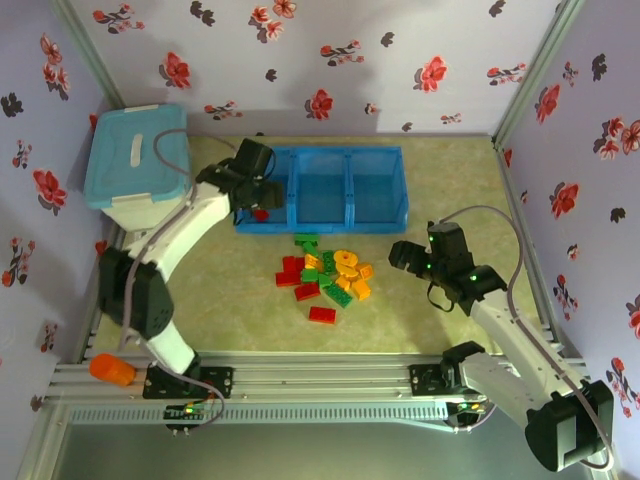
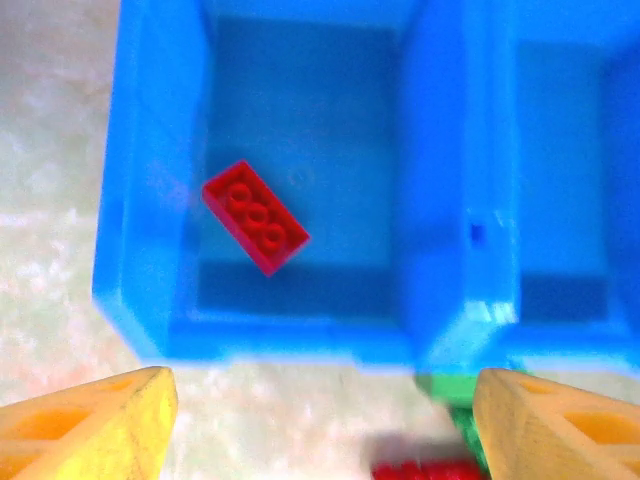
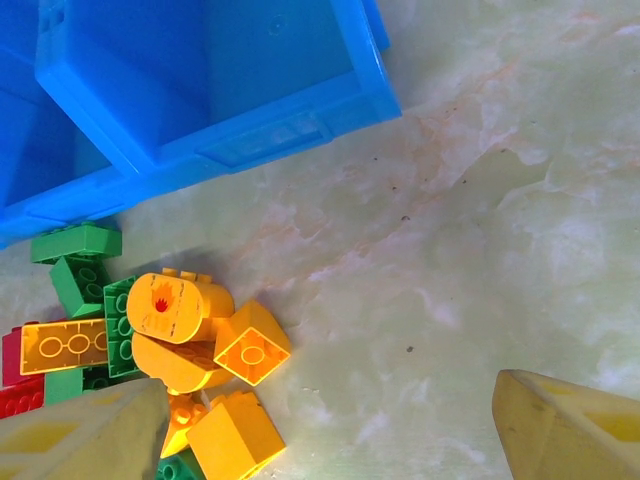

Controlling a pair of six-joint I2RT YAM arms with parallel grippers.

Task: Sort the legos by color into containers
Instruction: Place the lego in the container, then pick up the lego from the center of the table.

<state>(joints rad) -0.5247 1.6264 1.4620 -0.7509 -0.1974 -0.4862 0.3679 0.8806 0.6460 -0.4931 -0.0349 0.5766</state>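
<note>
Left gripper (image 2: 320, 415): jaws stand wide apart with nothing between them, hanging over the near wall of the tray (image 1: 340, 151).
Right gripper (image 3: 325, 400): jaws also spread and empty, above bare table (image 1: 240, 300) just right of the pile (image 1: 325, 275).
Red brick (image 2: 255, 217): lies on the floor of the left compartment (image 2: 340, 130), towards its near-left corner, apart from both fingers.
Its axis: studs down, hollow underside up. In your left wrist view the long side runs diagonally from upper left to lower right.
Pile: red, green and orange bricks heaped mid-table, just in front of the tray, pointing every way.
Lone red brick (image 1: 322, 314): lies flat nearer the table's near edge, long axis roughly left to right.
Handling: judge them light, rigid and smooth. They are likely to slip or twist if you pinch them off-centre.
Where to grip: close across the short width, on the flat side walls, not on the studs.
Rounded orange piece (image 3: 180, 305): its curved face gives you a poorer hold, so seek its flat ends.
</note>
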